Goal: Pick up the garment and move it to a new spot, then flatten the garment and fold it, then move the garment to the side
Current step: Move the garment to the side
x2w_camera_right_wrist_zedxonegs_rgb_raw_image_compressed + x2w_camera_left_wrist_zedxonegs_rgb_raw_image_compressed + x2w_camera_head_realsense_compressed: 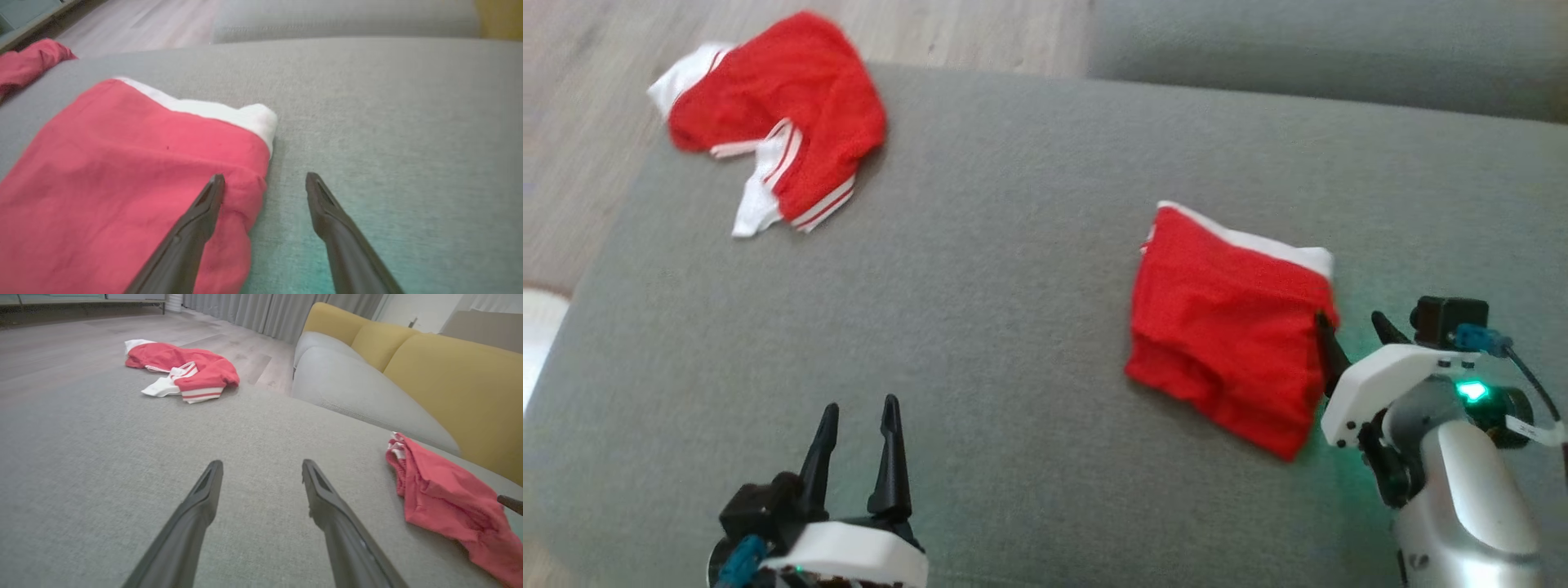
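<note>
The folded garment (1225,327) sits on the right of the grey sofa seat (1013,286). The right end effector (1347,322) is spread wide at its right edge, one finger over the cloth. The left end effector (859,406) is spread too, near left, holding nothing. There's a crumpled garment (768,114) far left.

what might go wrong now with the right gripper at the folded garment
1. The right gripper is open, with one finger over the folded garment at its side edge and the other over bare cushion. Closing here may catch just the top layer, so moving it could pull the fold apart.
2. The crumpled garment lies at the cushion's far corner; a nudge might tip it onto the floor.
</note>
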Robot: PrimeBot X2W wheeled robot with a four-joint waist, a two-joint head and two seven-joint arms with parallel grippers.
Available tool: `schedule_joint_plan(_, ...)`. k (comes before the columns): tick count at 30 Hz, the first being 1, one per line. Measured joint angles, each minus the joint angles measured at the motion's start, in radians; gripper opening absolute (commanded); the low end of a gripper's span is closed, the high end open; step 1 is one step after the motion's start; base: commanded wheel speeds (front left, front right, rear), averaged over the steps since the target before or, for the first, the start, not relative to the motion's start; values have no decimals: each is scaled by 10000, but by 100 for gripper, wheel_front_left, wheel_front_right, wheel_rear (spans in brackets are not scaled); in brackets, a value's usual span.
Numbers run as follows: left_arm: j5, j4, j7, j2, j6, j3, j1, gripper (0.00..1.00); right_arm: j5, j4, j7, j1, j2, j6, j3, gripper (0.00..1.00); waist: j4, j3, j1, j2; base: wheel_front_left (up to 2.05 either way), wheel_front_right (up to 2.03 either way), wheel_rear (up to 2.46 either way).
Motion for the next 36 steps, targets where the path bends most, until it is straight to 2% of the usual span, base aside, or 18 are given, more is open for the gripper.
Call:
schedule_joint_plan(7, 115, 115, -12, -161, -117, 144, -123, 100, 426, 1045, 355, -669, -31, -2, 391, 100, 507, 607, 0, 0, 0, 0, 0)
schedule_joint_plan(8, 115, 119, -12, -174, -119, 196, -150, 100, 585, 1106, 353, -789, -54, -2, 479, 80, 503, 648, 0, 0, 0, 0, 0)
schedule_joint_plan(9, 140, 140, -13, -188, -121, 244, -153, 100, 736, 1143, 349, -882, -69, -2, 598, 42, 463, 669, 0, 0, 0, 0, 0)
schedule_joint_plan(10, 190, 161, -13, -188, -132, 288, -152, 100, 840, 1210, 347, -980, -67, -2, 736, 17, 395, 680, 0, 0, 0, 0, 0)
schedule_joint_plan(11, 199, 167, -13, -190, -161, 313, -153, 100, 878, 1246, 307, -1028, -69, 0, 880, 0, 311, 687, -1, 0, 0, 0, 0)
schedule_joint_plan(16, 364, 153, -13, -201, -219, 355, -165, 100, 965, 1273, -61, -1216, -245, 0, 1384, 0, -291, 756, -2, 0, 0, 0, 0)
schedule_joint_plan(20, 426, 107, -15, -198, -222, 374, -198, 100, 1003, 1124, -142, -1486, -625, 0, 1620, 0, -800, 823, -1, 0, 0, 0, 0)
schedule_joint_plan(26, 564, -35, -10, -178, -295, 366, -529, 100, 1087, 416, -88, -1690, -1467, 0, 1829, 0, -2049, 1042, -1, 0, 0, 0, 0)
schedule_joint_plan(32, 742, -249, 138, -127, -293, 313, -1041, 100, 1129, -107, 90, -1693, -2115, 0, 1534, 0, -3241, 1433, -2, 0, 0, 0, 0)
schedule_joint_plan(36, 853, -424, 286, -67, -284, 288, -1329, 100, 1095, -318, 98, -1705, -2199, 0, 1103, 0, -3699, 1859, -1, 0, 0, 0, 0)
